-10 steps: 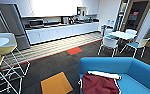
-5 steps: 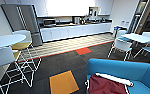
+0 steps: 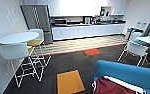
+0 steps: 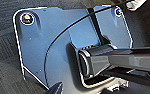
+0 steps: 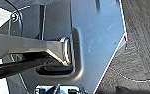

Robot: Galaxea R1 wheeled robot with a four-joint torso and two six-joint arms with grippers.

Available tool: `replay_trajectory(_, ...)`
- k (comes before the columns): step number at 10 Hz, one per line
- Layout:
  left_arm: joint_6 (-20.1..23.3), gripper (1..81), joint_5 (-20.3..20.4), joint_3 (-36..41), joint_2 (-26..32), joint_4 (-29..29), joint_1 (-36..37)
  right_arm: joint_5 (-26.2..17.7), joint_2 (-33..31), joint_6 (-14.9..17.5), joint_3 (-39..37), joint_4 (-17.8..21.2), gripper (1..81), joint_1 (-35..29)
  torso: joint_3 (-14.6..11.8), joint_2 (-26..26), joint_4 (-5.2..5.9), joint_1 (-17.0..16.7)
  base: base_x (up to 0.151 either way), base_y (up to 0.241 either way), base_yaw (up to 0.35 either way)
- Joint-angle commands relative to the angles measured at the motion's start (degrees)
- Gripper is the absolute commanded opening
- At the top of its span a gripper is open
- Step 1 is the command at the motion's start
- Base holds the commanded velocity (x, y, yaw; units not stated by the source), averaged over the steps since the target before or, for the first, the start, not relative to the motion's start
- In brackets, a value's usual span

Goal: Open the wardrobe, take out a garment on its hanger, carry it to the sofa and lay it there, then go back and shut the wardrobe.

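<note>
Here, far left of the frame: a round white high table [image 3: 18, 37] against the wall, white wire-legged stools [image 3: 14, 52] with yellow seats tucked beside it. Upper left, a tall steel fridge [image 3: 37, 20]. Across the top centre runs a kitchen counter [image 3: 87, 25] with white cupboards, a microwave [image 3: 60, 22] on it. Floor: pale striped strip by the counter, then dark carpet [image 3: 66, 62] with a red tile [image 3: 91, 51] mid-frame and an orange tile [image 3: 70, 81] lower centre. Lower right, the blue sofa [image 3: 127, 73], its seat side toward the camera; the garment [image 3: 111, 87], maroon with a white sleeve, lies on the seat at the bottom edge. Right edge, a white chair [image 3: 136, 50] beside a white table [image 3: 149, 40]. Wrist views give the robot's own plate and dark carpet below; cannot tell whether either gripper is clenched or released
</note>
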State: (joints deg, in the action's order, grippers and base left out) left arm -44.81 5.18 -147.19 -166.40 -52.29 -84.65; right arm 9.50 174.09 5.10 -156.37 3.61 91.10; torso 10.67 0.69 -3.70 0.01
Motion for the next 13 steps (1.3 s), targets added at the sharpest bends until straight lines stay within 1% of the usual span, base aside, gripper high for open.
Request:
replay_trajectory(1, 0.43, 81.1, -2.1, -1.34, -0.25, -0.54, 1.55, -3.34, -0.04, 0.18, -0.07, -0.09, 81.1, -0.87, 0.0, 0.0, 0.0, 0.0, 0.0, 0.0, 0.294)
replay_trajectory(3, 0.43, 81.1, -2.1, -2.49, -0.87, -0.62, 1.55, -3.34, -0.04, 0.18, -0.07, -0.09, 81.1, -1.05, 0.0, 0.0, 0.0, 0.0, 0.0, 0.0, 0.294)
replay_trajectory(13, 0.52, 81.1, -2.1, -2.49, -1.04, -0.62, 1.37, -3.34, -0.12, 0.09, -0.15, 0.0, 81.1, -0.96, 0.0, 0.0, 0.0, 0.05, 0.0, 0.0, 0.296)
